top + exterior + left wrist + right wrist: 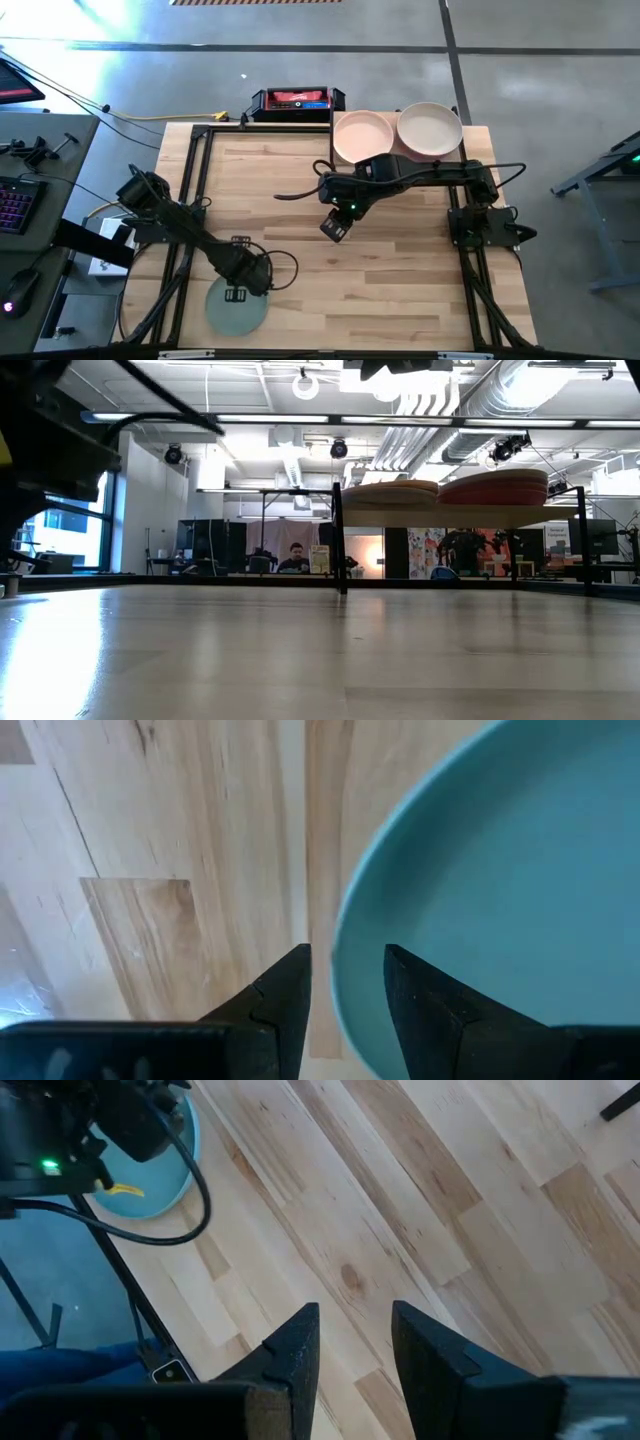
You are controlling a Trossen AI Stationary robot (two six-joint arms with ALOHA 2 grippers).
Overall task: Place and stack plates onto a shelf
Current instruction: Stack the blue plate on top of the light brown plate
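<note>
Straddling the rim of the mint green plate [500, 890] at the table's [400, 290] near edge, the left tool [345, 1005] has one finger on each side of that rim, not yet pinching it. The right tool [355, 1350] hangs empty, fingers parted, over mid-table. Two plate stacks [398, 133] sit on the shelf [440, 510].

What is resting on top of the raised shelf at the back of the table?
Two stacks of plates sit on the shelf: one topped pale pink, one topped cream. The low view shows layered edges, but the plates underneath cannot be counted.
</note>
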